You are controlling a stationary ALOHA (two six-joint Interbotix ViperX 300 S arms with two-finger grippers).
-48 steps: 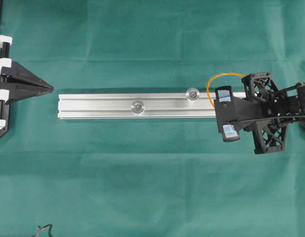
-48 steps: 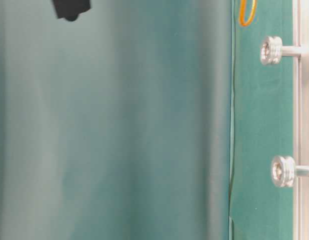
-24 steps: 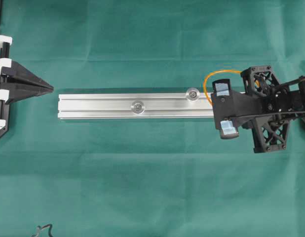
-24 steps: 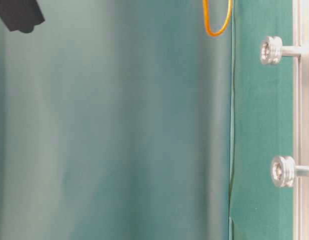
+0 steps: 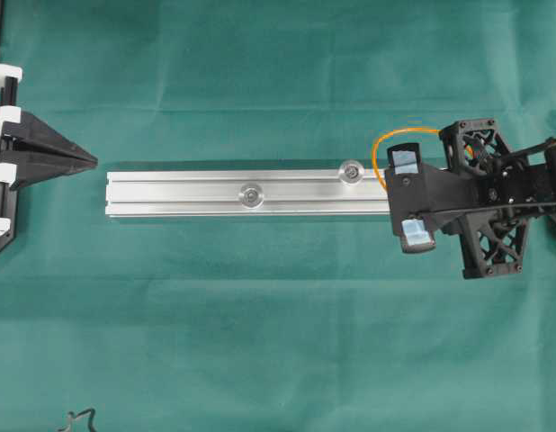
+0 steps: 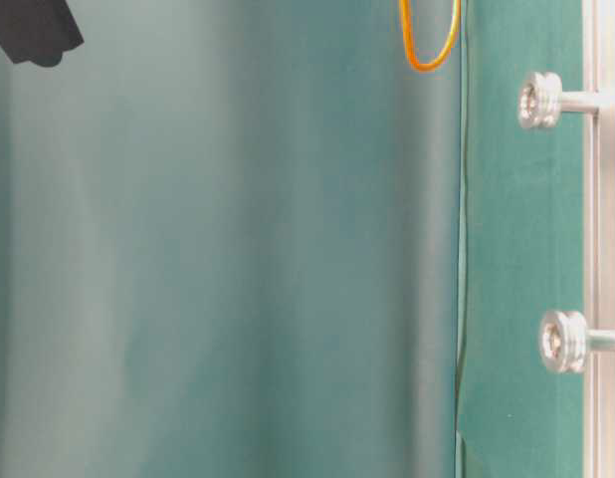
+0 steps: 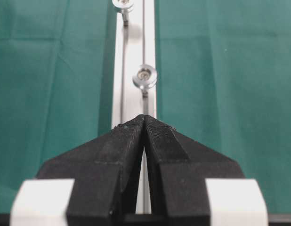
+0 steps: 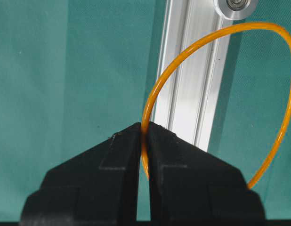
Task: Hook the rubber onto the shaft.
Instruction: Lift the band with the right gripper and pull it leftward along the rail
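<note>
The rubber (image 5: 378, 158) is a thin orange loop pinched at one side by my right gripper (image 5: 392, 193), which is shut on it over the right end of the grey rail (image 5: 188, 193). In the right wrist view the rubber (image 8: 183, 52) arcs out from the fingertips (image 8: 131, 134), and its far curve passes just below the head of the nearer shaft (image 8: 236, 4). Two silver shafts (image 5: 352, 170) (image 5: 252, 193) stand up from the rail. My left gripper (image 5: 91, 162) is shut on nothing, just off the rail's left end.
Green cloth (image 5: 278, 342) covers the table. The table-level view shows the rubber's lower curve (image 6: 427, 55) hanging above both shafts (image 6: 539, 100) (image 6: 563, 341), and a black piece of an arm (image 6: 29, 30) at the top left. A small dark object (image 5: 78, 418) lies at the front left.
Over the last second my right gripper lifted and shifted slightly toward the back, carrying the rubber higher. In the last half second it has barely moved. The left arm stayed still.
</note>
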